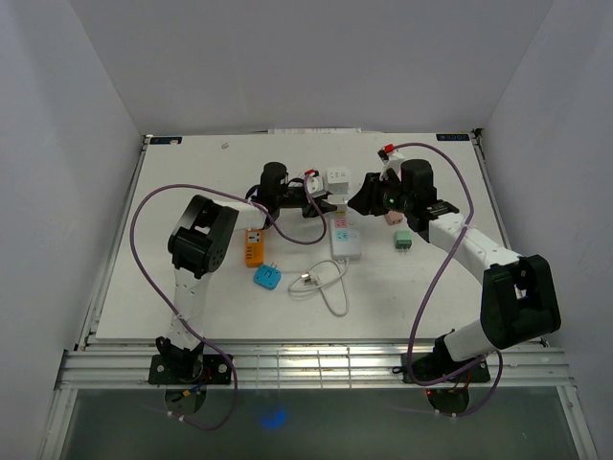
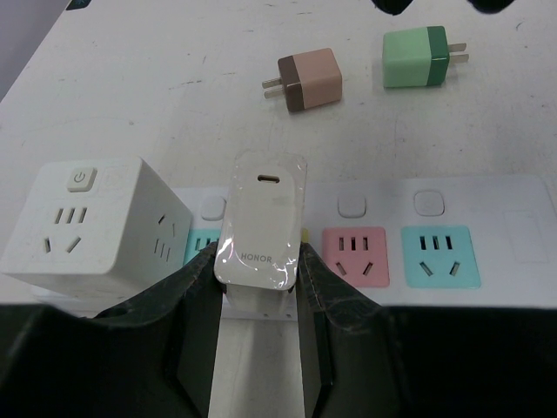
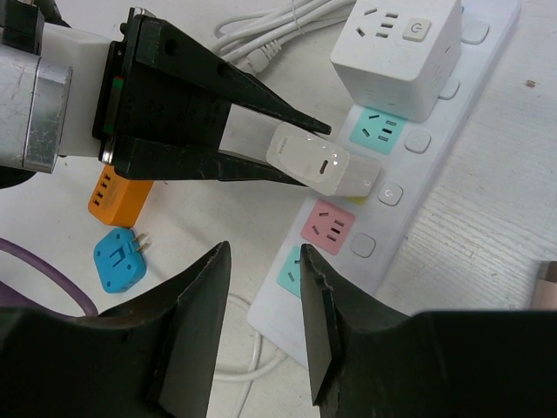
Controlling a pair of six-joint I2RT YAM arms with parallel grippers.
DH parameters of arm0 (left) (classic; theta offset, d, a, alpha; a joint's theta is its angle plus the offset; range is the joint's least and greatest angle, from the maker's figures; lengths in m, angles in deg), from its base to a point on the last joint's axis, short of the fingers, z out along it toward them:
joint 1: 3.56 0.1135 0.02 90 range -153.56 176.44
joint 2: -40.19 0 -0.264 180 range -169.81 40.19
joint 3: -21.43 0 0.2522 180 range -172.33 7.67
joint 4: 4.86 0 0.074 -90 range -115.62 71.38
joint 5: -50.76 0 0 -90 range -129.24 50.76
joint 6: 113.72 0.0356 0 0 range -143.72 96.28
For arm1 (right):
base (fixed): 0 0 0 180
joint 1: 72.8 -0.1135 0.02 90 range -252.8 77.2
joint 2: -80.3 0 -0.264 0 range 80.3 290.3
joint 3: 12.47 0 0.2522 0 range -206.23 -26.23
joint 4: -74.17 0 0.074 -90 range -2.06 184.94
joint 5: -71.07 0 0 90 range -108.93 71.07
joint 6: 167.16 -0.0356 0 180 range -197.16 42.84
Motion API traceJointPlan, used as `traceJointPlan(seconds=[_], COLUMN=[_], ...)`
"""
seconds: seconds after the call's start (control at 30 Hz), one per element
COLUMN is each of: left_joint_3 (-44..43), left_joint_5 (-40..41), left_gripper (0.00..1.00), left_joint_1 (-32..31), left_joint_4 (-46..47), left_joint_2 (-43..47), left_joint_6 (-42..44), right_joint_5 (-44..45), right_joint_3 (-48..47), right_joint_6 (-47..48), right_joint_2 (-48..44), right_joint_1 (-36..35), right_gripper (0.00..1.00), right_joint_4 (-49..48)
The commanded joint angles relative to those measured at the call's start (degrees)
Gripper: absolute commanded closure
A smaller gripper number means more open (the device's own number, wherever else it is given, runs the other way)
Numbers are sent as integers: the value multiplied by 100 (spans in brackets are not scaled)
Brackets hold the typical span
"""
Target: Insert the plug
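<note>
The plug [image 2: 261,222] is a white charger block, and my left gripper [image 2: 257,257] is shut on its sides. It hangs over the white power strip [image 2: 496,239], above a yellow socket between a teal one and a pink one. Whether its prongs are in the socket is hidden. In the right wrist view the plug [image 3: 318,161] sticks out of the left gripper's fingers [image 3: 218,74] over the strip [image 3: 418,187]. My right gripper [image 3: 265,257] is open beside the held plug, holding nothing. From above, the left gripper [image 1: 321,204] and right gripper [image 1: 364,196] face each other over the strip [image 1: 346,241].
A white cube socket [image 2: 91,218] sits on the strip's far end. A pink-brown plug [image 2: 309,80] and a green plug [image 2: 418,57] lie to the right of the strip. An orange adapter [image 3: 117,196], a blue adapter [image 3: 117,261] and a white cable [image 1: 321,281] lie nearby.
</note>
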Motion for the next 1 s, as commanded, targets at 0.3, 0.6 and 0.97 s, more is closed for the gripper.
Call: traceJointPlan(seconds=[0.3, 0.6, 0.97], left_joint_3=[-252, 90, 196], left_joint_5=[1, -96, -140], left_gripper=[100, 100, 100], left_joint_1=[-29, -29, -29], left_joint_4=[225, 558, 779], left_joint_2=[332, 570, 570], left_joint_6=[-128, -312, -559], right_joint_5=[-120, -173, -182], right_joint_3=[-149, -149, -149], right_joint_6=[-42, -51, -42], right_joint_2=[-27, 8, 17], right_joint_1=[17, 17, 26], right_gripper=[57, 57, 57], right_joint_4=[-173, -173, -138])
